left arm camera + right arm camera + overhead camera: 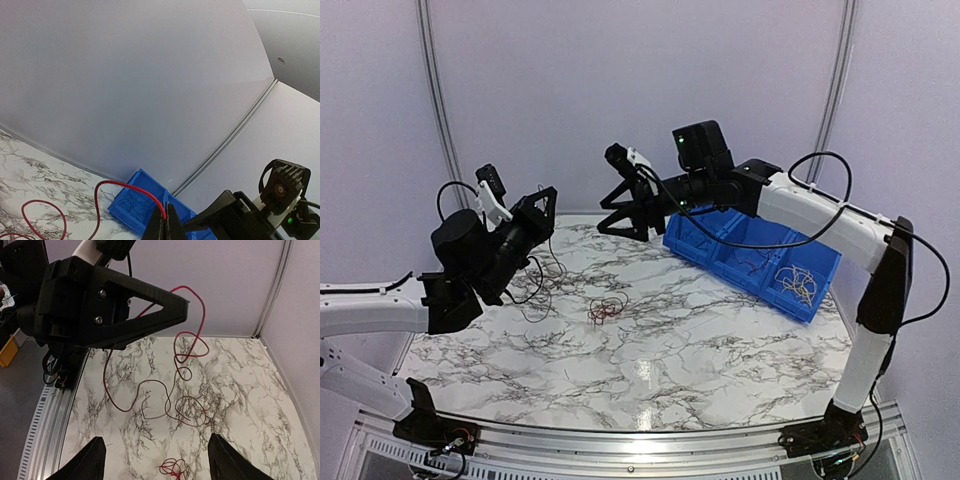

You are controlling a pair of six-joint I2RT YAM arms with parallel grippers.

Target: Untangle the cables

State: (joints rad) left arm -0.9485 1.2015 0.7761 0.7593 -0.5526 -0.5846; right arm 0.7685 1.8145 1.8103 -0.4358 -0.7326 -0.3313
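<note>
Marble table (720,350), blue bin (750,262) beside the right gripper (160,465), whose fingers are spread wide. Left gripper (166,222) is pinched tight on a red cable (142,191). The right wrist cam shows it dangling in loops, with a small red tangle (172,467) lower down between those open fingers.

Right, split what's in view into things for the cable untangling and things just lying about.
For the job: red cable, pinched in the shut left gripper; small red tangle on the marble table; open right gripper.
Just there: blue bin with wires in its compartments; the table itself.
</note>
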